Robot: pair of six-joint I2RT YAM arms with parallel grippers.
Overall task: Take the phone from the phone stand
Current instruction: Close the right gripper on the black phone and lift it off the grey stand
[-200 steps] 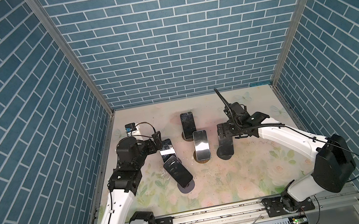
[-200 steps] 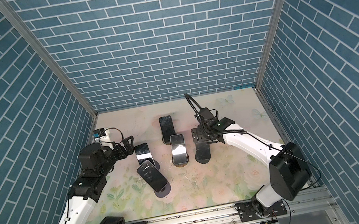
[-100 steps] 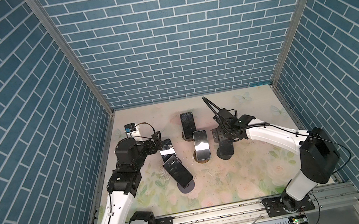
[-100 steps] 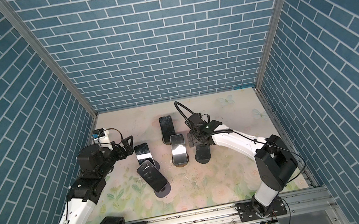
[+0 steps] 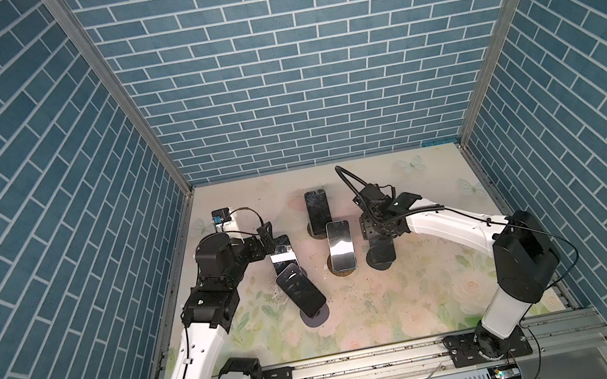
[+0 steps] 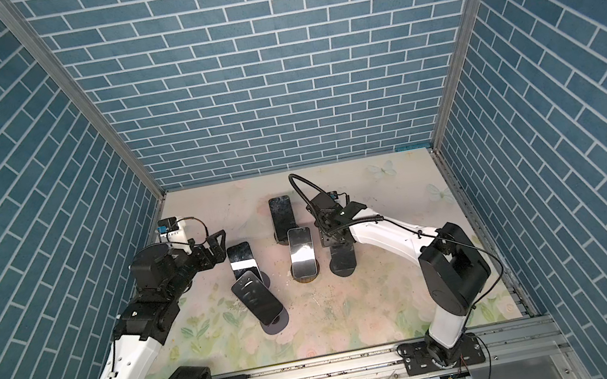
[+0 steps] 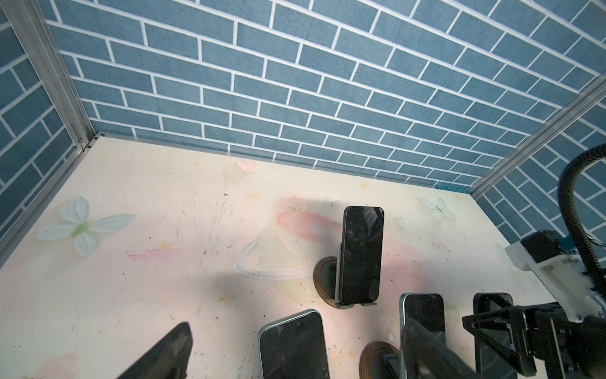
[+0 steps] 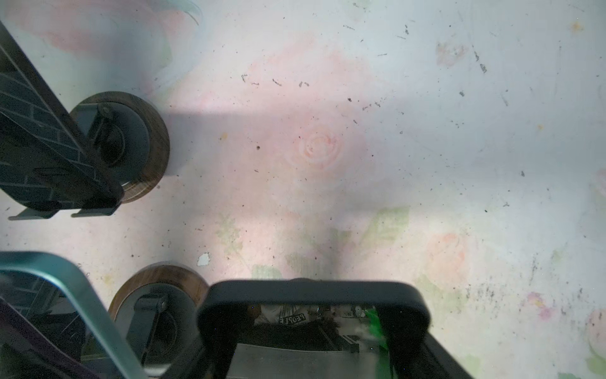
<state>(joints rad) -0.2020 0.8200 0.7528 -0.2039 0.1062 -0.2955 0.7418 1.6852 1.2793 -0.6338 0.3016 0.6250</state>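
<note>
Phone (image 5: 383,250) may slip or drag its stand (image 5: 381,266) over if the right gripper (image 5: 379,234), closure not discernible, lifts before clamping fully.

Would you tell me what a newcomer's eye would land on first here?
Blue brick walls box in a floral table. At its middle, five phones lean on stands; the right gripper sits at the top of the rightmost phone, while the open left gripper hovers by the leftmost phone.
</note>
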